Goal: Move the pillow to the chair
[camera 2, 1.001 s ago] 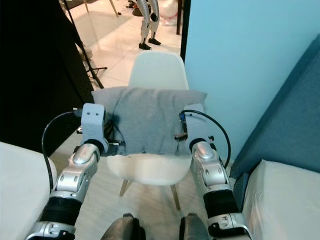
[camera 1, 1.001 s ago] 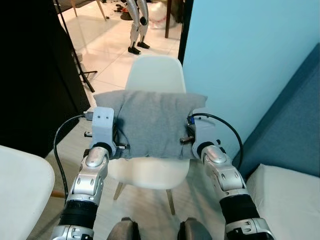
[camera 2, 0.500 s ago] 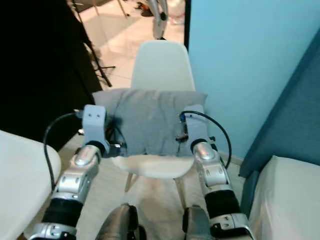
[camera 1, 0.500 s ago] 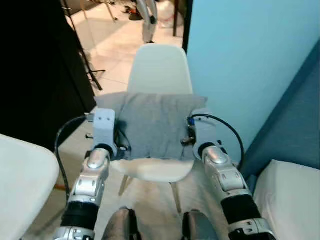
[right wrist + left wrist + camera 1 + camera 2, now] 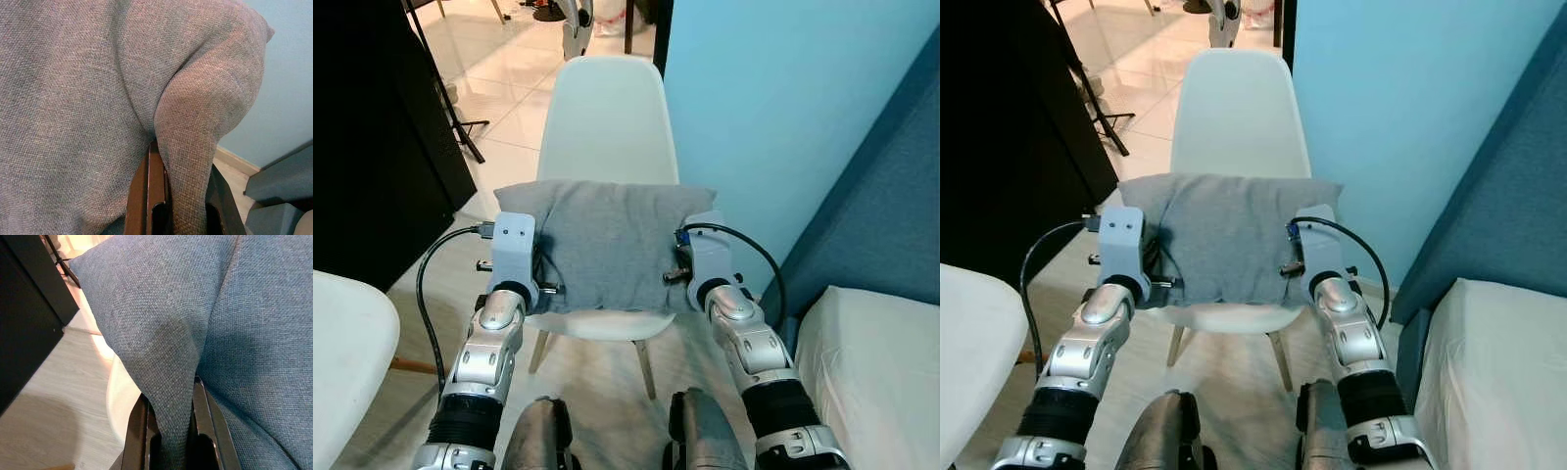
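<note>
Pillow (image 5: 605, 245) hangs over the white chair (image 5: 602, 117) seat, pinched at each side by my left end effector (image 5: 168, 431) and right end effector (image 5: 176, 196); uneven release could slide it off.

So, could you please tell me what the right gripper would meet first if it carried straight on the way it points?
Probably the chair backrest. The right gripper, shut on the pillow, points forward over the seat, though depth is unclear.
</note>
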### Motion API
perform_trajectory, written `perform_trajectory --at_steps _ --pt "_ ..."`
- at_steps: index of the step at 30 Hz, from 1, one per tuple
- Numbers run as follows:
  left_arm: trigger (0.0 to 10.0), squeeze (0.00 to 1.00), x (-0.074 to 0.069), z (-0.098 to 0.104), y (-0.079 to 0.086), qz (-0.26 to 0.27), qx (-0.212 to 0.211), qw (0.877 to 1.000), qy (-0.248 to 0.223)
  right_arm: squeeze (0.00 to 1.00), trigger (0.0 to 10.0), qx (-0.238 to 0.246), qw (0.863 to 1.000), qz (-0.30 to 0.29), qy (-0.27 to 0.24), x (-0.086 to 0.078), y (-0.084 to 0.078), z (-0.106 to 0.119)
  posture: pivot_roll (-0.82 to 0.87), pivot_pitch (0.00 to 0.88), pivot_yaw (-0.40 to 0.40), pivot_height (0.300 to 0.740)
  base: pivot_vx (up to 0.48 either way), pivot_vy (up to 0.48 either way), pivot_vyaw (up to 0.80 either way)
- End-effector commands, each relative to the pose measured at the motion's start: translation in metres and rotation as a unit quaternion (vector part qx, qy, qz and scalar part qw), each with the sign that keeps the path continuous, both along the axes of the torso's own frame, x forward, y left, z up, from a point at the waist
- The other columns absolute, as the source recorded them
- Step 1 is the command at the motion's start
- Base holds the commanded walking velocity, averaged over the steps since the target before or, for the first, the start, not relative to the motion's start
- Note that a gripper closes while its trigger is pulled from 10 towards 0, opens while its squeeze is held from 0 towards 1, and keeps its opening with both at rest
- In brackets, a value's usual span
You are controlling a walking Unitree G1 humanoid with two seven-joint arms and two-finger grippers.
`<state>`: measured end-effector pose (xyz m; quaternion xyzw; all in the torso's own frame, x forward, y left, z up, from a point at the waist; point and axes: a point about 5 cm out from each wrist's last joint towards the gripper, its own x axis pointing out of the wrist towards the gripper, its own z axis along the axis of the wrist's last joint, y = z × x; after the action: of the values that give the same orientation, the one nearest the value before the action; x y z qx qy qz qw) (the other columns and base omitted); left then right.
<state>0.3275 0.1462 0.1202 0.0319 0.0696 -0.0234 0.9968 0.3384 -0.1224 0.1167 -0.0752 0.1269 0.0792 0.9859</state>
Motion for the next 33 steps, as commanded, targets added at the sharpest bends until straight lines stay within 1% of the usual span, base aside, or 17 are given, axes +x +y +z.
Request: perform_trajectory --at_steps 1,3,5,7,9,10,12,16,19,20,22,23,25,29,30,31,33 --pt "10.0 0.0 0.001 0.008 -0.011 -0.026 0.009 0.999 -0.018 0.0 10.0 0.008 0.999 0.039 -0.02 0.003 0.017 0.008 0.03 0.126 0.016 0.617 0.0 0.0 0.0" --pt "10.0 0.0 0.001 0.007 -0.011 -0.027 0.01 0.999 -0.018 0.0 10.0 0.009 0.999 0.038 -0.018 0.004 0.017 0.007 0.03 0.127 0.016 0.617 0.0 0.0 0.0" --pt "10.0 0.0 0.001 0.006 -0.011 -0.027 0.012 0.999 -0.016 0.0 10.0 0.03 0.999 0.036 -0.019 0.006 0.016 0.006 0.03 0.127 0.015 0.612 0.0 0.0 0.0" --pt "10.0 0.0 0.002 0.006 -0.009 -0.027 0.014 0.999 -0.015 0.0 10.0 0.038 0.998 0.039 -0.023 0.007 0.016 0.008 0.03 0.129 0.015 0.602 0.0 0.0 0.0" --pt "10.0 0.0 0.002 0.006 -0.007 -0.026 0.017 0.999 -0.015 0.0 10.0 0.029 0.998 0.039 -0.028 0.009 0.016 0.01 0.03 0.131 0.015 0.597 0.0 0.0 0.0" --pt "10.0 0.0 0.005 0.007 -0.003 -0.025 0.023 0.999 -0.017 0.0 10.0 0.018 0.998 0.044 -0.03 0.013 0.017 0.011 0.03 0.139 0.014 0.597 0.0 0.0 0.0" --pt "10.0 0.0 0.005 0.007 -0.003 -0.025 0.023 0.999 -0.017 0.0 10.0 0.018 0.998 0.044 -0.03 0.013 0.017 0.011 0.03 0.139 0.014 0.597 0.0 0.0 0.0" --pt "10.0 0.0 0.01 0.009 0.002 -0.023 0.033 0.999 -0.019 0.0 10.0 0.017 0.998 0.049 -0.022 0.017 0.018 0.01 0.03 0.142 0.012 0.597 0.0 0.0 0.0" --pt "10.0 0.0 0.022 0.003 0.019 -0.015 0.064 0.998 -0.004 0.0 10.0 0.019 0.998 0.056 -0.013 0.028 0.019 0.011 0.02 0.162 0.006 0.597 0.0 0.0 0.0" --pt "10.0 0.0 0.022 0.003 0.019 -0.015 0.064 0.998 -0.004 0.0 10.0 0.019 0.998 0.056 -0.013 0.028 0.019 0.011 0.02 0.162 0.006 0.597 0.0 0.0 0.0" --pt "10.0 0.0 0.029 0.003 0.031 -0.003 0.078 0.997 0.002 0.0 10.0 0.028 0.998 0.056 -0.011 0.035 0.019 0.013 0.01 0.172 0.001 0.597 0.0 0.0 0.0" --pt "10.0 0.0 0.029 0.003 0.031 -0.003 0.078 0.997 0.002 0.0 10.0 0.028 0.998 0.056 -0.011 0.035 0.019 0.013 0.01 0.172 0.001 0.597 0.0 0.0 0.0" --pt "10.0 0.0 0.036 0.009 0.04 0.009 0.085 0.996 0.002 0.0 10.0 0.035 0.998 0.055 -0.01 0.04 0.019 0.016 0.01 0.187 -0.011 0.587 0.0 0.0 0.0" --pt "10.0 0.0 0.043 0.014 0.05 0.017 0.096 0.995 0.001 0.0 10.0 0.018 0.998 0.057 -0.013 0.046 0.021 0.02 0.01 0.204 -0.024 0.582 0.0 0.0 0.0" --pt "10.0 0.0 0.045 0.016 0.053 0.019 0.102 0.995 0.003 0.0 10.0 0.015 0.998 0.059 -0.014 0.049 0.023 0.022 0.01 0.22 -0.03 0.582 0.0 0.0 0.0" --pt "10.0 0.0 0.045 0.016 0.053 0.019 0.102 0.995 0.003 0.0 10.0 0.015 0.998 0.059 -0.014 0.049 0.023 0.022 0.01 0.22 -0.03 0.582 0.0 0.0 0.0" --pt "10.0 0.0 0.049 0.017 0.058 0.019 0.116 0.993 0.006 0.0 10.0 0.025 0.998 0.06 -0.014 0.053 0.028 0.026 0.01 0.234 -0.038 0.582 0.0 0.0 0.0"
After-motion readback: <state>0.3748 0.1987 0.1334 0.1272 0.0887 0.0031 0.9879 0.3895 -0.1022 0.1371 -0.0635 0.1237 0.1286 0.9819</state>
